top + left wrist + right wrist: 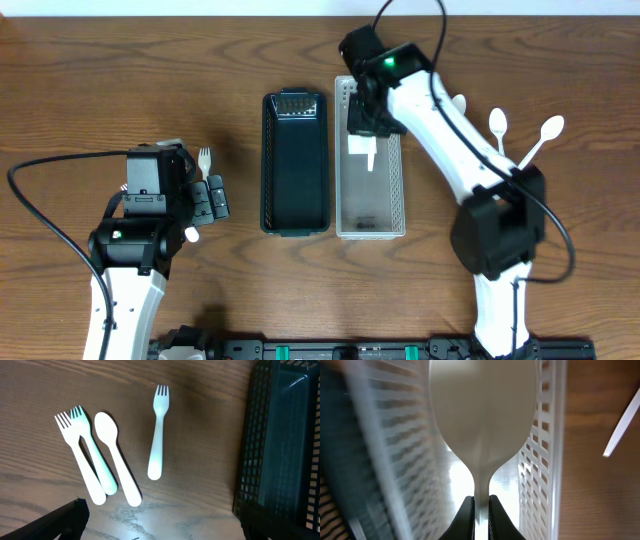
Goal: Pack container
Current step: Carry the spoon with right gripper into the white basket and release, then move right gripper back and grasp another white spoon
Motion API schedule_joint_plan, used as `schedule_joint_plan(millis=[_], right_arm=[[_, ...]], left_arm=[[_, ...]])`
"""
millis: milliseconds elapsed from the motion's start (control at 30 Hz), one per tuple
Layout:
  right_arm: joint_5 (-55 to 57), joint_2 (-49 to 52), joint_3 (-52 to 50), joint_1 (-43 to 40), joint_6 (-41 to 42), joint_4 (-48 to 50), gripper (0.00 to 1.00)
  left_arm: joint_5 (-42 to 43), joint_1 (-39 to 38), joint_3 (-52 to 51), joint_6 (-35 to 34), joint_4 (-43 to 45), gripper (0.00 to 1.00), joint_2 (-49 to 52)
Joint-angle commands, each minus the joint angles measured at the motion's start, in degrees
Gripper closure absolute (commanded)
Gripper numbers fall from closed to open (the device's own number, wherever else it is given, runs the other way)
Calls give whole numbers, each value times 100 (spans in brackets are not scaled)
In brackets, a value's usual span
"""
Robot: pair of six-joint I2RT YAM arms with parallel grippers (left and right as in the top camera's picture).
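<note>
My right gripper (366,128) is shut on the handle of a white spoon (482,420) and holds it inside the white slatted basket (392,205); the spoon also shows in the overhead view (368,152). The basket's wall shows in the right wrist view (540,460). My left gripper (160,527) is open and empty above the table, left of the dark basket (295,170). In front of it lie two overlapping forks (82,460), a white spoon (117,460) and a single fork (158,435). In the overhead view that single fork (204,158) shows past the left arm.
Three more white spoons (497,125) (546,134) lie on the table to the right of the right arm. The dark basket's mesh wall (255,445) fills the right side of the left wrist view. The two baskets stand side by side.
</note>
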Motion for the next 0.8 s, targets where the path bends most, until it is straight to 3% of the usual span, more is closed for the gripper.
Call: schedule_joint_plan(millis=[0,233,267,367,467,533,700,767], right_arm=[[98,413,-46,-31,269,-70,99],[-127,717,-46,-20,2,-55,97],[-142,713,-46,-20,2,-37,92],[-186,708,17,-33,-157,-33,67],[-245,667,133,-55,-452,-42,63],[-245,549,260,-85,-610,-63,50],[-31,26,721,-260,-772,-151,42],[127,-275,929,-426,-800,-133,20]], left_arm=[[-46,9,120,-7,-17,2,9],[-46,9,120,-9,-15,2,9],[-46,9,120,-9,-15,2,9],[-46,9,120,-9,-13,2,9],[-46,9,120,-9,-13,2,9],[-46,9,120,-9,-13,2,9],[-46,9,120,-9,-13,2,9],[-46,9,120,-9,-13,2,9]])
